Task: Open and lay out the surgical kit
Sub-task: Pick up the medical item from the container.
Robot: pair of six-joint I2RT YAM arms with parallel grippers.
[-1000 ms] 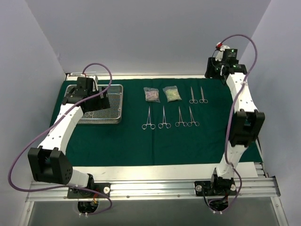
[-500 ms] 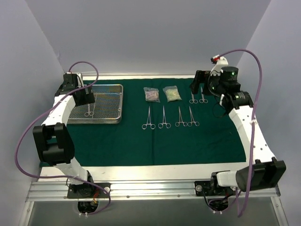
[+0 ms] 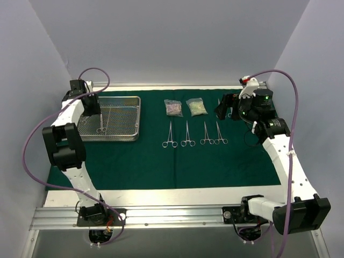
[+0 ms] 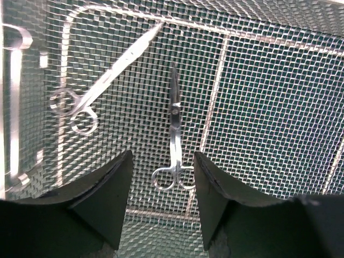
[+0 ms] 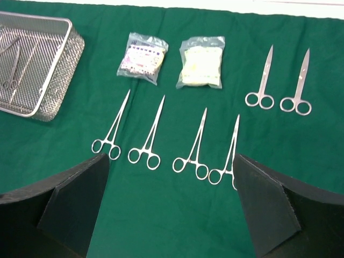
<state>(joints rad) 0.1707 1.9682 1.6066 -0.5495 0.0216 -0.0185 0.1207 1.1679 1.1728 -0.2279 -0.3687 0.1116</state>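
Top external view, from the arm bases outward: the dark green cloth wrap (image 3: 161,166) lies unfolded and flat, so the opening part looks done. Farther in, four clamps (image 3: 187,133) lie side by side in a row, tips pointing away. Beyond them sit two clear pouches (image 3: 173,108) and, to their right, two more instruments (image 5: 265,75), each apart from its neighbours. The right gripper (image 3: 223,107) hovers by that pair, its fingers spread wide and holding nothing. At the far left the wire-mesh tray (image 3: 139,118) rests on the cloth. The left wrist view shows two pairs of scissors inside it. The upright scissors lie between the fingers of the left gripper (image 4: 162,166), and the slanted scissors lie off to one side. Those fingers stand apart on either side of the ring handles, not yet pinching them. I judge the layout mostly done, with these two to be lifted out and placed.
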